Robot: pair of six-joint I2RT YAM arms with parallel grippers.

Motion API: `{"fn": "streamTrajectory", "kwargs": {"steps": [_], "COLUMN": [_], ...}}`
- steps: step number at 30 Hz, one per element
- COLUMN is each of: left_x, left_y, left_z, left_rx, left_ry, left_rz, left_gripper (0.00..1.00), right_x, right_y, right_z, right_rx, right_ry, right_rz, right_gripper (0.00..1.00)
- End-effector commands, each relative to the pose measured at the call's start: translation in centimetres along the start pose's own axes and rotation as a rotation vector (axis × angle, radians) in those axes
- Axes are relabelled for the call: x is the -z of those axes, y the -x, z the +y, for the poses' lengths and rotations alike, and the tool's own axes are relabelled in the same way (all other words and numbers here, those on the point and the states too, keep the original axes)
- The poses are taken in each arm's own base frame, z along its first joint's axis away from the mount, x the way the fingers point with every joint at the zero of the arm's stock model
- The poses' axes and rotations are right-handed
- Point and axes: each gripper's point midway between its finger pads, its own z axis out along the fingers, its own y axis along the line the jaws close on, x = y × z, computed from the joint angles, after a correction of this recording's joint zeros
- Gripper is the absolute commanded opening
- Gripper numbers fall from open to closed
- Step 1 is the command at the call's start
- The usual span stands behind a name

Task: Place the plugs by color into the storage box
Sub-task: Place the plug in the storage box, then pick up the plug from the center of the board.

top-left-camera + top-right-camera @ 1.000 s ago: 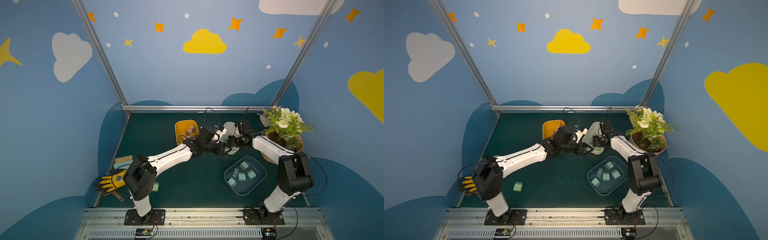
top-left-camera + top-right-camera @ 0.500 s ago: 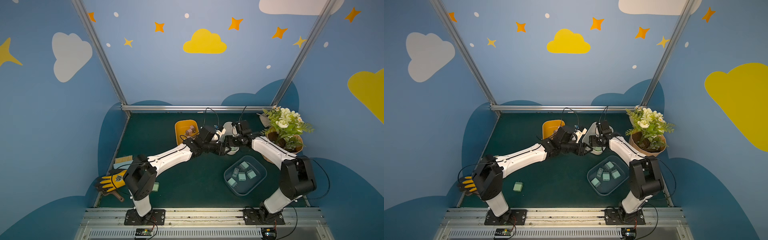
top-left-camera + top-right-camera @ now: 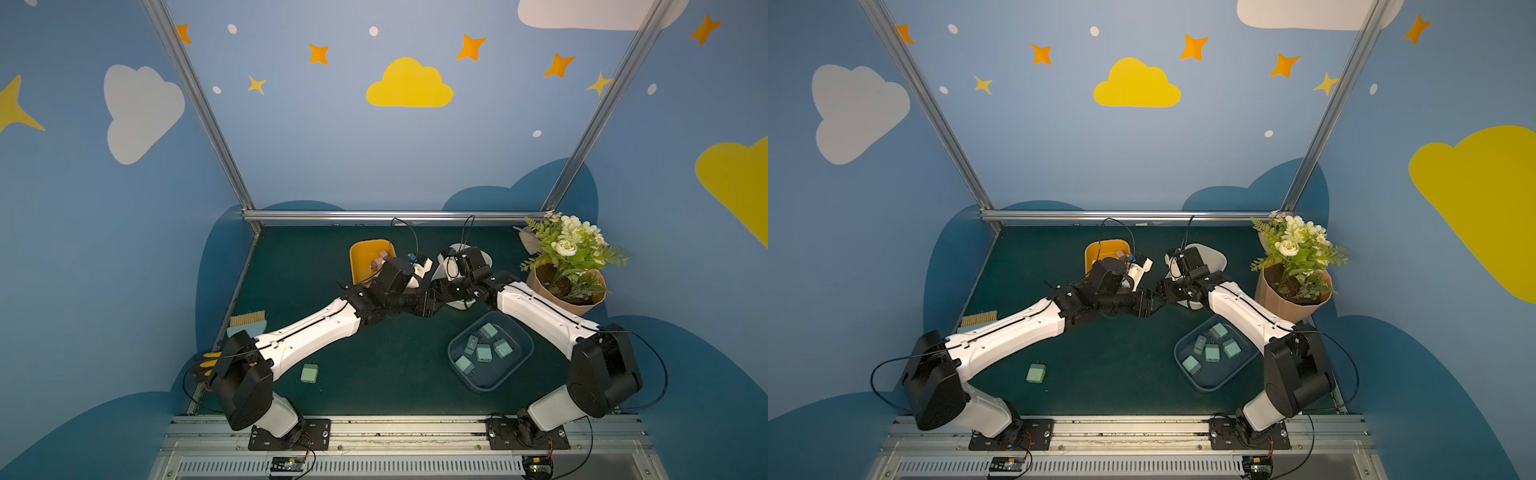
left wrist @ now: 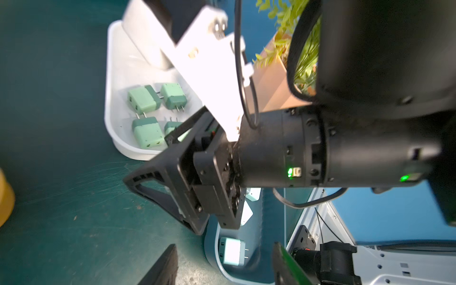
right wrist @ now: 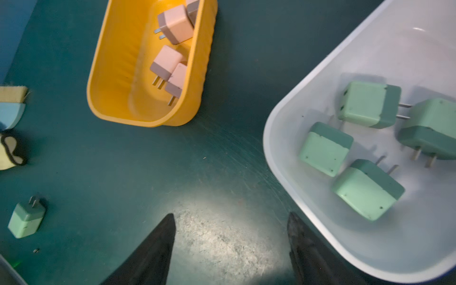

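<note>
One pale green plug (image 3: 309, 372) (image 3: 1036, 372) (image 5: 26, 219) lies loose on the mat near the left arm's base. Pink plugs (image 5: 170, 59) lie in the yellow box (image 3: 361, 253) (image 5: 98, 98). Several green plugs (image 5: 325, 148) (image 4: 144, 98) lie in the white box (image 3: 484, 257) (image 5: 271, 148), and several teal ones (image 3: 484, 351) in the blue box (image 3: 523, 345). My left gripper (image 3: 434, 301) (image 4: 224, 266) and right gripper (image 3: 440, 286) (image 5: 230, 237) nearly meet mid-table between the boxes. Both are open and empty over bare mat.
A potted plant (image 3: 569, 266) stands at the back right beside the right arm. A yellow-bristled brush (image 3: 247, 322) and a yellow glove (image 3: 208, 359) lie at the left edge. A metal rail (image 3: 374, 215) closes the back.
My right gripper has swung left from over the white box toward the left gripper. The left arm has also moved left.
</note>
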Motion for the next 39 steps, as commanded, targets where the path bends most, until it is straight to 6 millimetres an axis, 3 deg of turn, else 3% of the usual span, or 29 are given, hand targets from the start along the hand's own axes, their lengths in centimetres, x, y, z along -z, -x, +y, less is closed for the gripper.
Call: {"fn": "streamTrajectory", "kwargs": {"steps": [1, 15, 25, 29, 39], "left_x": [1.3, 9.9, 16.3, 18.3, 21.9], "left_y": [-2.0, -10.0, -14.0, -16.6, -21.1], "left_z": [2.1, 8.2, 11.1, 12.7, 17.9], "left_rx": [0.048, 0.216, 0.325, 0.441, 0.781], "left_ry": [0.112, 0.42, 0.613, 0.716, 0.939], "left_rz": [0.041, 0.094, 0.133, 0.16, 0.035], "left_gripper": [0.61, 0.61, 0.63, 0.65, 0.79], "right_x": [0.8, 1.7, 1.9, 2.4, 2.4], "right_y": [0.1, -0.8, -2.6, -3.7, -4.9], "right_z": [2.2, 8.6, 13.9, 16.1, 18.3], "right_rx": [0.009, 0.064, 0.118, 0.176, 0.221], "right_ry": [0.077, 0.27, 0.429, 0.473, 0.493], "right_rz": [-0.025, -0.004, 0.065, 0.088, 0.136], "right_gripper": [0.71, 0.66, 0.64, 0.64, 0.68]}}
